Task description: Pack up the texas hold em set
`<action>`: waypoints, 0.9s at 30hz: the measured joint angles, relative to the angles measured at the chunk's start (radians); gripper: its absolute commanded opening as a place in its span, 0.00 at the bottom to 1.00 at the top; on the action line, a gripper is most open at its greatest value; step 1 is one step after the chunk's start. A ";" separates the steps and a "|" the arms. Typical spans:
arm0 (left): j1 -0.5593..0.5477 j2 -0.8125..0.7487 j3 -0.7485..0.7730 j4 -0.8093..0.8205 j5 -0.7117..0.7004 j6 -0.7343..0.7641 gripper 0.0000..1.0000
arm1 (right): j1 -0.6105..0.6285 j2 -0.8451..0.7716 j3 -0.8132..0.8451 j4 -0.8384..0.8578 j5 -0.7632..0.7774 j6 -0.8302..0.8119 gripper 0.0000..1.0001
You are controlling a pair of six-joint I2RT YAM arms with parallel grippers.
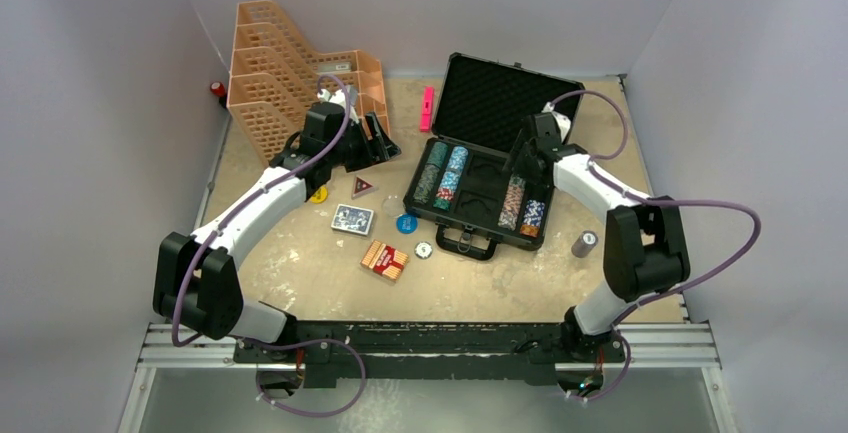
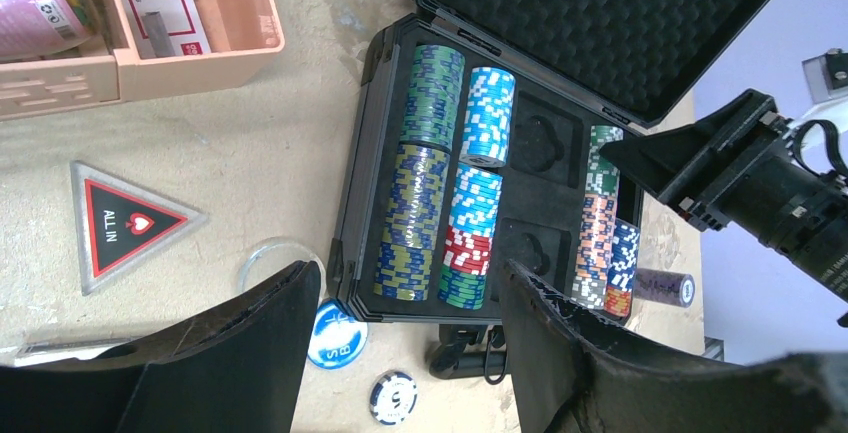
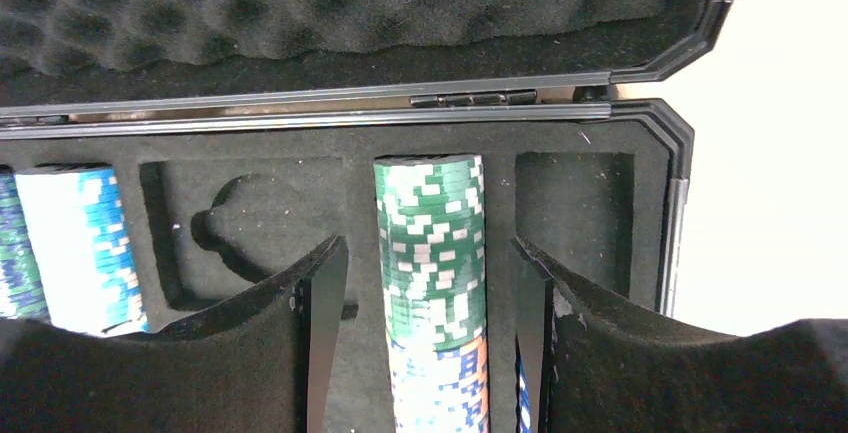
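- Sandy, scuffed tabletop [image 1: 300, 283] between pale walls. On it the black case [image 1: 480, 181] lies open directly under the right gripper [image 3: 430, 245], and ahead of the left gripper [image 2: 408, 265], off toward its right finger.
- Its long side runs left to right across the table, with the handle [image 1: 470, 244] toward the arm bases and the foam-lined lid [image 1: 505, 101] standing up on the far side.
- Chips lie the short way, hinge to handle: a green row [image 2: 425, 168] and a blue-and-white row [image 2: 480, 183] at one end, two more rows at the other.
- The right jaws are spread and straddle the green-and-white row [image 3: 430, 253]. Dark foam shows on both sides between pads and chips, so nothing is pinched.
- The left jaws are spread wide too, with nothing between them.
- The right wrist view cuts that row off at its bottom edge, and the fingers cover the neighbouring slots lower down.
- Just outside the case, under the left fingertips, lie a blue dealer button [image 2: 335, 333], a small blue-and-white button [image 2: 393, 396] and a clear disc [image 2: 275, 258] half behind the left finger.
- Past that finger lies a triangle plaque [image 2: 125, 223]. The left wrist view lets me read ALL IN on it; from the top view I can't.
- Only the top view shows the whole blue deck [image 1: 352, 219] and the red deck [image 1: 384, 260], lying flat behind the left jaws, apart from the case.
- A loose dark chip stack [image 1: 584, 243] stands just beyond the case end behind the right jaws.
- A yellow disc [image 1: 318, 193] sits partly under the left arm; I can't tell what it is.
- A pink marker [image 1: 427, 108] and the orange mesh trays [image 1: 290, 78] lie beyond the left jaws.
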 measured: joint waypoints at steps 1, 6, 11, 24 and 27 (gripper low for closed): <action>0.000 0.000 0.000 0.000 0.000 0.000 0.65 | 0.000 -0.008 -0.002 0.000 0.003 0.000 0.61; 0.000 0.000 0.000 0.001 0.010 0.012 0.65 | 0.000 -0.128 -0.031 -0.015 0.078 0.019 0.64; 0.000 -0.016 0.000 0.003 0.027 0.019 0.65 | -0.004 -0.277 -0.041 -0.117 0.243 0.106 0.85; 0.000 -0.061 -0.034 0.062 0.063 0.006 0.65 | -0.235 -0.341 -0.143 -0.510 0.391 0.447 0.99; 0.000 -0.075 -0.040 0.071 0.063 -0.001 0.65 | -0.250 -0.344 -0.170 -0.547 0.391 0.494 0.99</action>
